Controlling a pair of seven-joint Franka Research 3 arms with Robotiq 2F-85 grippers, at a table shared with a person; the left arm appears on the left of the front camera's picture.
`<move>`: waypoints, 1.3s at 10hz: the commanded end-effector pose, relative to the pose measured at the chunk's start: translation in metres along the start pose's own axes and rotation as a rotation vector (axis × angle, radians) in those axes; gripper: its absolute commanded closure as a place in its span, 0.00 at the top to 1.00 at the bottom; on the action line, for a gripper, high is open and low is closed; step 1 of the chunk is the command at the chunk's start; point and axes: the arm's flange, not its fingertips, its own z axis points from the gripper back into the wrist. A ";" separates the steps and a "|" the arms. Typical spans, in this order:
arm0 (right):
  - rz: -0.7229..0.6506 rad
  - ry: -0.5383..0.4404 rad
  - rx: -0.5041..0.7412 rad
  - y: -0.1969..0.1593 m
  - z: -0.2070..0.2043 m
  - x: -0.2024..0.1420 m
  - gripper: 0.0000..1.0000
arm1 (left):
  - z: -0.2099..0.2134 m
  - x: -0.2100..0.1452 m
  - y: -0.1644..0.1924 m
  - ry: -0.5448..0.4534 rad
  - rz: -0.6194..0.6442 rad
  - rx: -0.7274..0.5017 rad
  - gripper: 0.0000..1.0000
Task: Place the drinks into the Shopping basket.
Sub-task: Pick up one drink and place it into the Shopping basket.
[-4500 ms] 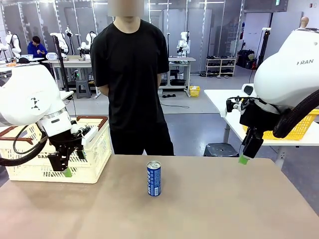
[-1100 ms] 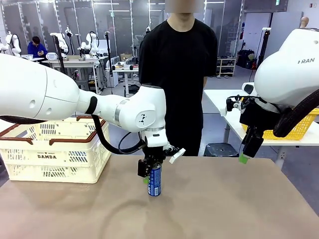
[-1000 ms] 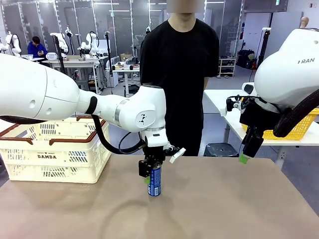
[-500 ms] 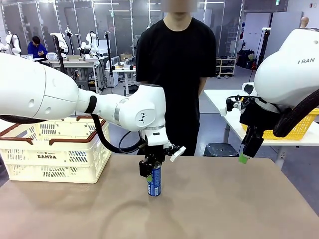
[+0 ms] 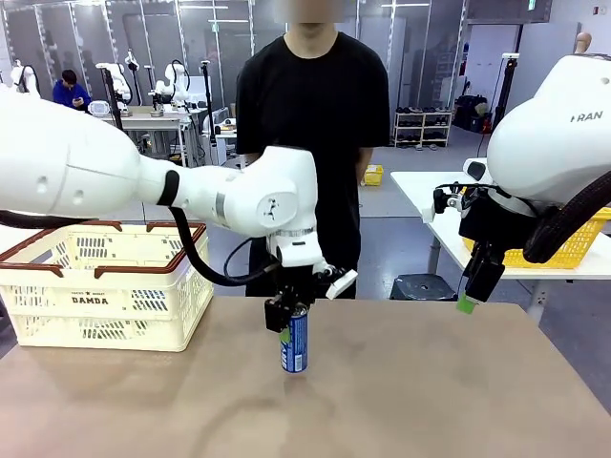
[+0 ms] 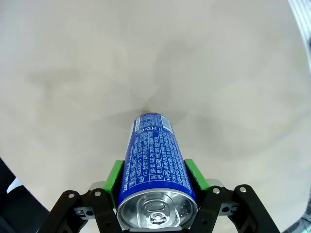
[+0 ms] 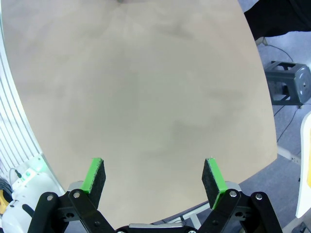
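Gripping blue can (image 6: 154,167) between left gripper (image 6: 154,177) pads, upright

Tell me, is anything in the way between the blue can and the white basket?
Nothing visible is. The left gripper holds the blue can, and only bare table lies between it and the basket.

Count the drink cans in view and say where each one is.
1: a blue can mid-table, clamped between the left gripper. Others may lie hidden inside the Shopping basket.
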 end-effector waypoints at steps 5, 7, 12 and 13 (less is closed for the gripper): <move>0.000 -0.001 -0.001 0.000 0.000 -0.001 1.00 | 0.117 -0.038 -0.078 -0.022 0.002 0.056 0.22; 0.000 -0.001 -0.001 0.000 0.000 -0.001 1.00 | 0.142 -0.062 -0.097 -0.039 0.039 0.049 0.22; 0.000 -0.001 -0.001 0.000 0.000 -0.001 1.00 | 0.165 -0.100 -0.134 0.003 0.133 0.049 0.22; 0.000 -0.001 -0.001 0.000 0.000 -0.001 1.00 | 0.165 -0.102 -0.141 0.043 0.117 0.041 0.22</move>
